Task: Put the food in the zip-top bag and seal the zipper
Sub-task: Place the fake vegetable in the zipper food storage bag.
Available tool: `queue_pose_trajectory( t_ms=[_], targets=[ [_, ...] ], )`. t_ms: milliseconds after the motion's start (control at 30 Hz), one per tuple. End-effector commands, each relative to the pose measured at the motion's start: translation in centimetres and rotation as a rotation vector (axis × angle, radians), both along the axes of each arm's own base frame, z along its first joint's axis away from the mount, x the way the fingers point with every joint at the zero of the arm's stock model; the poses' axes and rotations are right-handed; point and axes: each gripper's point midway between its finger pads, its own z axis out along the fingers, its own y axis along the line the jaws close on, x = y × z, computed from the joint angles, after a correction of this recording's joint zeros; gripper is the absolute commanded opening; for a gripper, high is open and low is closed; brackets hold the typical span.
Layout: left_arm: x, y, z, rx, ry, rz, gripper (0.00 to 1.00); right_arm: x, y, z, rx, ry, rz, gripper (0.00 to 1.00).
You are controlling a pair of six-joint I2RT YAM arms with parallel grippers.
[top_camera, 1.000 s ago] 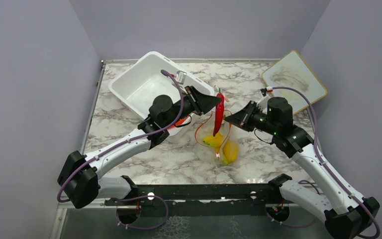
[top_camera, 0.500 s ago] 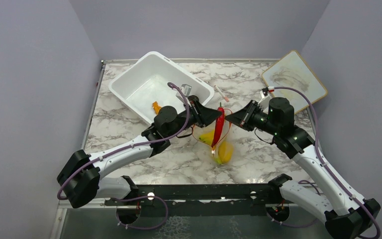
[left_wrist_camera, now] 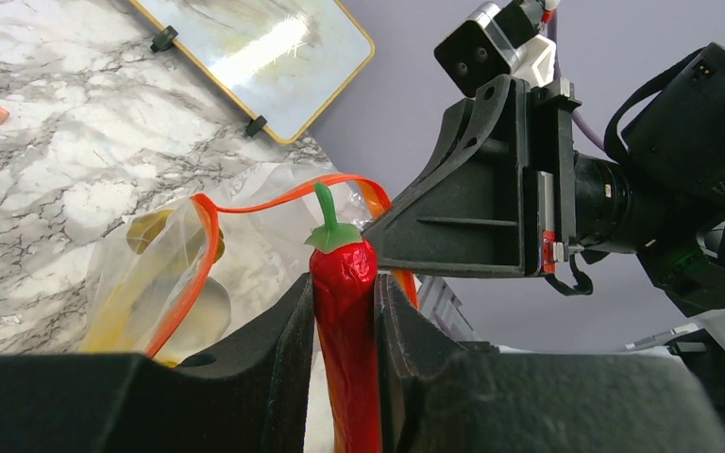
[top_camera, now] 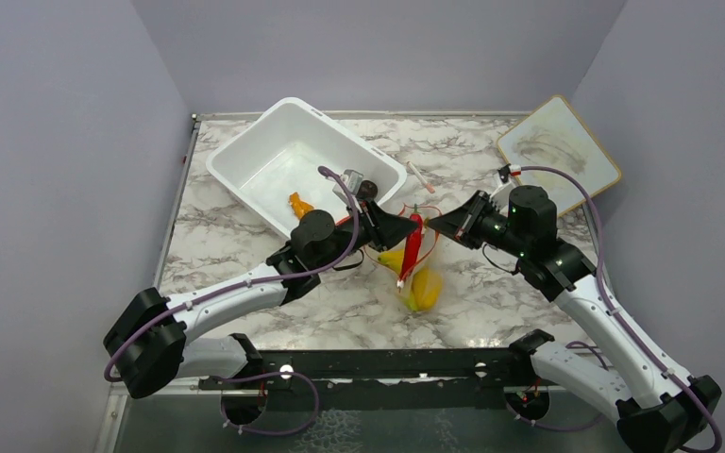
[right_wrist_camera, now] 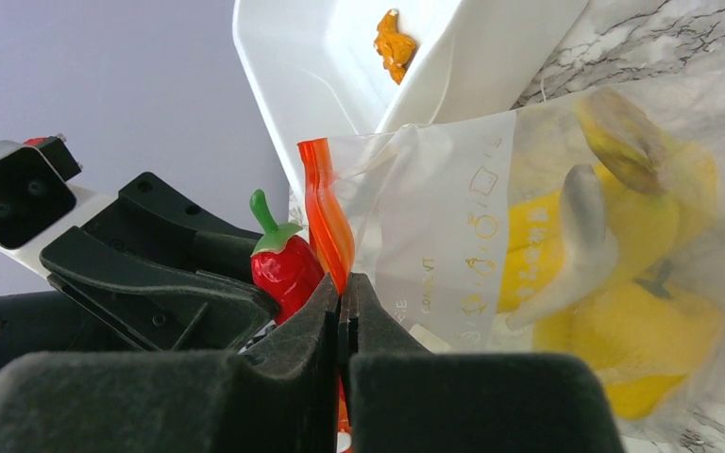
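My left gripper (top_camera: 406, 230) is shut on the red chili (top_camera: 413, 249), which hangs tip-down at the mouth of the clear zip-top bag (top_camera: 417, 281). In the left wrist view the chili (left_wrist_camera: 345, 316) stands between the jaws, its green stem beside the bag's red-orange zipper (left_wrist_camera: 245, 203). My right gripper (top_camera: 437, 225) is shut on the zipper strip (right_wrist_camera: 326, 217) and holds the bag's mouth up. The yellow banana (right_wrist_camera: 538, 255) and yellow pepper (right_wrist_camera: 642, 340) lie inside the bag. A small orange bit (top_camera: 297, 203) lies in the tub.
The white tub (top_camera: 274, 142) stands at the back left, right behind my left arm. A white-and-red pen (top_camera: 420, 176) lies behind the bag. The wood-framed whiteboard (top_camera: 557, 142) leans at the back right corner.
My left gripper has come down and toward the front with the chili, from above the bag to its mouth. The right gripper has kept hold of the rim; the bag shifted slightly.
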Motion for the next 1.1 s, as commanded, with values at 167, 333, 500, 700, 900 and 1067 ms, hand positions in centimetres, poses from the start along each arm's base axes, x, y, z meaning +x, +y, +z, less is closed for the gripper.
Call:
queue_pose_trajectory(
  t_ms=[167, 333, 500, 700, 900, 1067],
  targets=[
    [-0.3, -0.2, -0.2, 0.002, -0.029, -0.007, 0.21, 0.7, -0.2, 2.5, 0.036, -0.114, -0.023, 0.01],
    [-0.4, -0.3, -0.9, 0.013, -0.019, -0.007, 0.29, 0.6, -0.1, 2.7, 0.04, -0.125, -0.011, 0.01],
    [-0.5, -0.6, -1.2, 0.018, -0.006, -0.019, 0.44, 0.4, 0.0, 2.6, 0.043, -0.126, -0.002, 0.01],
    [-0.6, -0.6, -0.5, 0.022, -0.015, -0.024, 0.56, 0.4, 0.0, 2.6, 0.024, -0.142, 0.01, 0.01],
    [-0.3, 0.0, 0.5, 0.064, -0.046, 0.01, 0.58, 0.4, -0.7, 2.1, -0.033, -0.166, 0.003, 0.01],
    [0.7, 1.6, 1.6, 0.159, -0.086, 0.09, 0.62, -0.1, -1.2, 1.7, -0.078, -0.19, 0.013, 0.01]
  ],
)
